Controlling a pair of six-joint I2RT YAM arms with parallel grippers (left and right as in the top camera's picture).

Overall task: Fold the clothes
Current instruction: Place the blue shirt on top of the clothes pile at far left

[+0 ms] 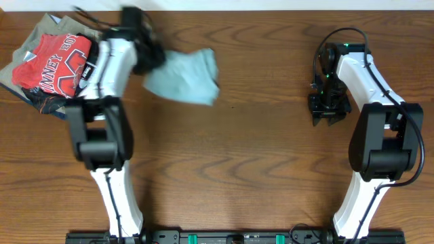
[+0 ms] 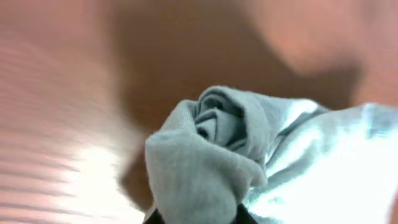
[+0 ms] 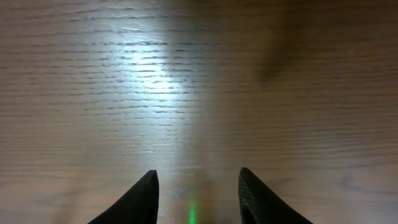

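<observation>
The clothes (image 1: 184, 76) are one pale blue-grey garment, held up over the table at the upper middle of the overhead view. My left gripper (image 1: 150, 55) is at its left end and looks blurred. In the left wrist view a rolled wad of the clothes (image 2: 205, 162) fills the space between the dark fingertips, so my left gripper (image 2: 194, 216) is shut on it. My right gripper (image 1: 329, 114) stays far to the right over bare wood. In the right wrist view, my right gripper (image 3: 198, 180) is open with nothing between its fingers.
A heap of other garments lies at the table's far left corner, topped by a red T-shirt (image 1: 53, 64) with white lettering over dark and khaki pieces (image 1: 44, 102). The wooden table (image 1: 237, 156) spreads between the two arms.
</observation>
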